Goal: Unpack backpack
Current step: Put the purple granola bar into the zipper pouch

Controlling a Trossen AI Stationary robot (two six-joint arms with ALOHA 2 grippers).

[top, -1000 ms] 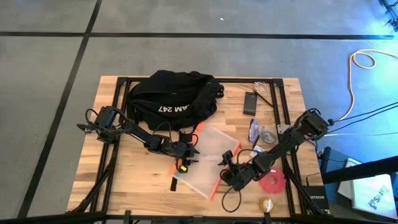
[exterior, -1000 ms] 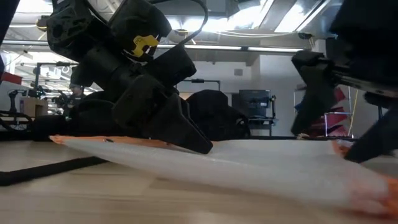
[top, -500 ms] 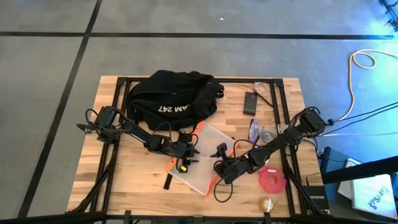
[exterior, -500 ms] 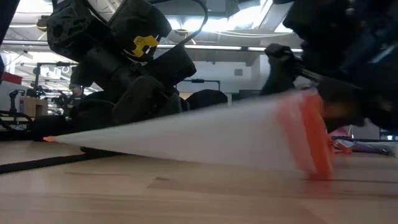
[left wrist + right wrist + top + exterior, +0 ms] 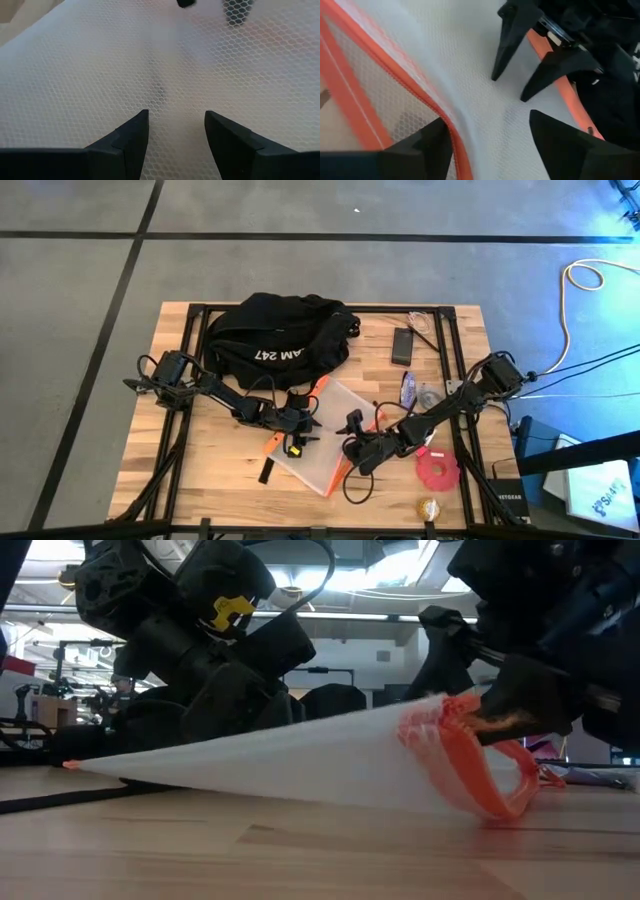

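Robotics lab, taped concrete floor (image 5: 300,270), ceiling striplights (image 5: 370,580), monitor (image 5: 408,705)

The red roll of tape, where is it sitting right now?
In the high view, the red tape roll lies flat near the table's right front edge, just in front of the right arm's forearm, with a small gold ball in front of it.

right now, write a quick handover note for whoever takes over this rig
Left end effector: open, fingers spread, pressing down on the white mesh pouch at table centre.
Right end effector: at the pouch's orange-trimmed edge, which is lifted off the table; grip unclear.
Backpack: at the table's far side, untouched by either arm.
Done: pouch, phone, red tape roll and other small items lie outside the backpack.
Left: set the pouch down; whether the backpack holds anything more cannot be seen.
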